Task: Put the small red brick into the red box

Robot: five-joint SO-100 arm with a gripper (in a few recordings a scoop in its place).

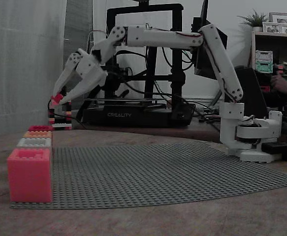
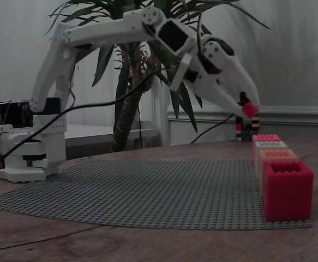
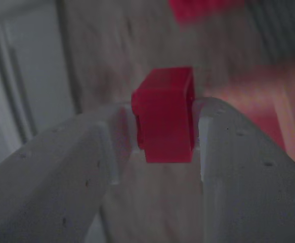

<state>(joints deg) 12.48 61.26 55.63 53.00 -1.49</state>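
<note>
Claw [image 1: 57,100]: we are seeing it gripping the brick [image 3: 163,114] in the air.
Box [image 2: 287,188]: we are finding it standing at the mat's [image 1: 158,172] corner, lower down.

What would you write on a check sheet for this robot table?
Surface: grey studded mat on a brown table.
Job's things: red brick held in the air; red box at the mat's corner, other boxes behind it.
Clutter: brick stack past the row.
Tool: shut on the red brick.
Cables: black cable hanging from the arm.
Surroundings: printer, plant, person at the edge.
</note>
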